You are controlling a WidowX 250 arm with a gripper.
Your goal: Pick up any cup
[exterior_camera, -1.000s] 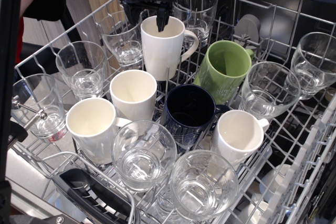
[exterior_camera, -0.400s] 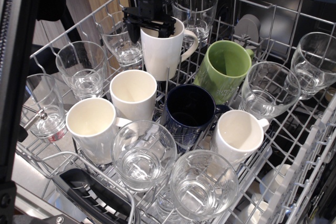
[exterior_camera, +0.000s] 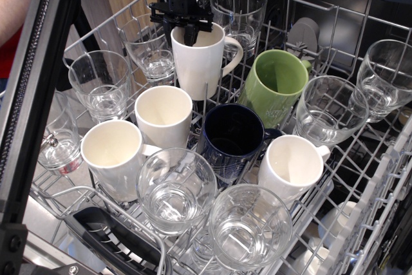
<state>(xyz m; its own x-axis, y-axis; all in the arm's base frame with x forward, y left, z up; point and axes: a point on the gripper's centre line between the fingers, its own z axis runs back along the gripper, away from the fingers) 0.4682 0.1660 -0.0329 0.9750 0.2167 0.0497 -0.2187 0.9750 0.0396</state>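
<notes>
The cup (exterior_camera: 203, 62) is the tall white mug standing upright at the back of the dishwasher rack (exterior_camera: 383, 178), its handle pointing right. My black gripper (exterior_camera: 181, 31) comes down from above onto the cup's back-left rim. One finger (exterior_camera: 193, 34) is inside the cup and the other is outside the wall, and the jaws are not yet pinched on the rim. The cup still stands in the rack.
Two shorter white mugs (exterior_camera: 163, 115) (exterior_camera: 112, 156) stand in front of the cup, with a third at the right (exterior_camera: 291, 169). A green mug (exterior_camera: 277, 85) and a dark blue mug (exterior_camera: 230, 136) are beside it. Clear glasses (exterior_camera: 239, 9) (exterior_camera: 149, 46) crowd close around.
The gripper has come down over the cup's rim and its fingers have closed partway from wide apart. A dark frame at the left edge has swung further into view.
</notes>
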